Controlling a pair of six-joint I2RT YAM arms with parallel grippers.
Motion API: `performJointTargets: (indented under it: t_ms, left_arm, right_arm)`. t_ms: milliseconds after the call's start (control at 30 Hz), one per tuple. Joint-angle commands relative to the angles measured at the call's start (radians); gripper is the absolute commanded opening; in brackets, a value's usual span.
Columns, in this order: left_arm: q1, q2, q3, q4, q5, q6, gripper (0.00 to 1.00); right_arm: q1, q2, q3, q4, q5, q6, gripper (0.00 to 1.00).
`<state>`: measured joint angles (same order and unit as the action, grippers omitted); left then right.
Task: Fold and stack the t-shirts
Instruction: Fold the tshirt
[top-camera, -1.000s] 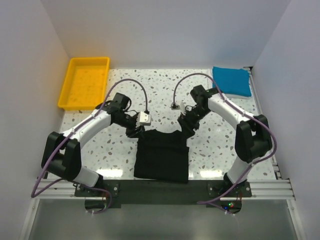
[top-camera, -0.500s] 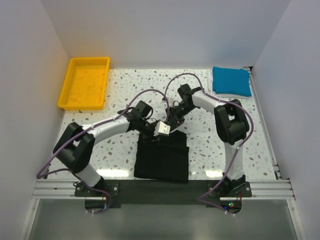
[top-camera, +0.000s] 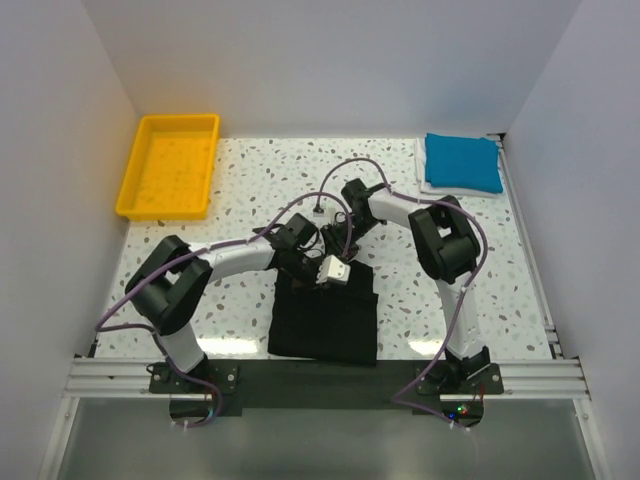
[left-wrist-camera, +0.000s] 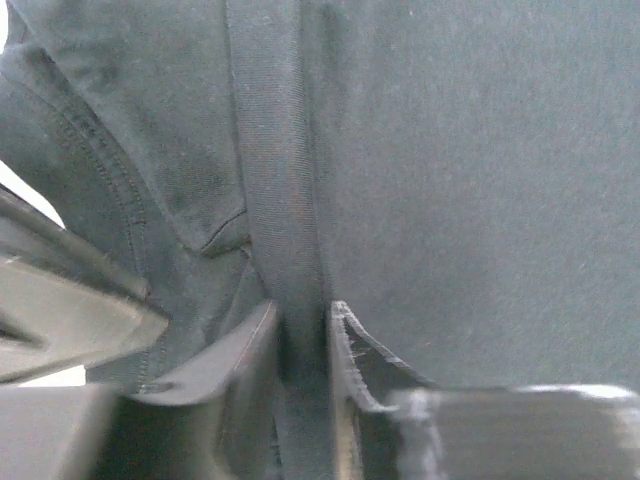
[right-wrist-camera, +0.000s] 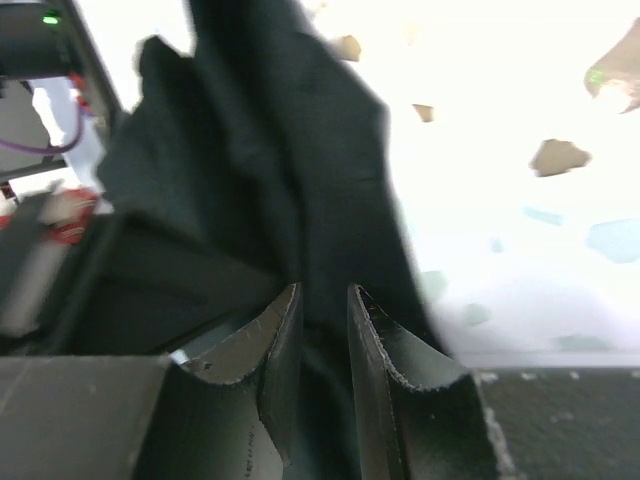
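- I see the black t-shirt (top-camera: 325, 320) lying partly folded on the speckled table (top-camera: 240, 190), centred at the near edge between the two arm bases. Its far edge is bunched up where both grippers meet.
- On my left wrist feed, the left gripper (left-wrist-camera: 303, 320) has its jaws drawn narrow on a ribbed band of the black t-shirt. Dark cloth fills nearly the whole view.
- On my right wrist feed, the right gripper (right-wrist-camera: 322, 300) is likewise pinched close on a raised fold of the same shirt, with bright table showing beyond it.
- From overhead, both arms bend inward, and their wrists sit just beside each other over the shirt's far edge.
- A blue t-shirt (top-camera: 463, 162), already folded, rests at the far right corner of the table, well apart from the black one.
- A yellow tray (top-camera: 168, 165) sits at the far left corner, with nothing visible inside it.
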<state>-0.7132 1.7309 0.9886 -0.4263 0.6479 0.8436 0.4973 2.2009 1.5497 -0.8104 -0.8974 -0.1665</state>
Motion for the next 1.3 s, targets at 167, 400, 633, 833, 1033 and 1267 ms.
performJointTargets:
  t_ms: [167,400,633,833,1033,1267]
  left_arm:
    - [-0.011,-0.105,0.001,0.027,-0.014,-0.001,0.00]
    - [-0.017,-0.189,-0.037,0.107,-0.122,0.025,0.00]
    - [-0.015,-0.200,-0.056,0.218,-0.198,0.068,0.00]
    - [-0.009,-0.220,-0.108,0.346,-0.251,0.089,0.00]
    - [-0.003,-0.234,-0.166,0.480,-0.274,0.101,0.00]
    - [-0.002,-0.266,-0.258,0.627,-0.269,0.111,0.00]
  right_arm:
    - [0.003,0.086,0.033,-0.009,0.040,-0.082,0.25]
    - [0.001,0.112,0.010,-0.012,0.017,-0.120,0.21]
    - [0.003,0.117,0.001,-0.033,0.014,-0.156,0.20]
    - [0.003,0.123,0.001,-0.050,0.012,-0.177,0.19]
    - [0.001,0.131,0.006,-0.061,0.009,-0.191,0.19]
    - [0.003,0.138,0.007,-0.069,0.003,-0.197,0.18]
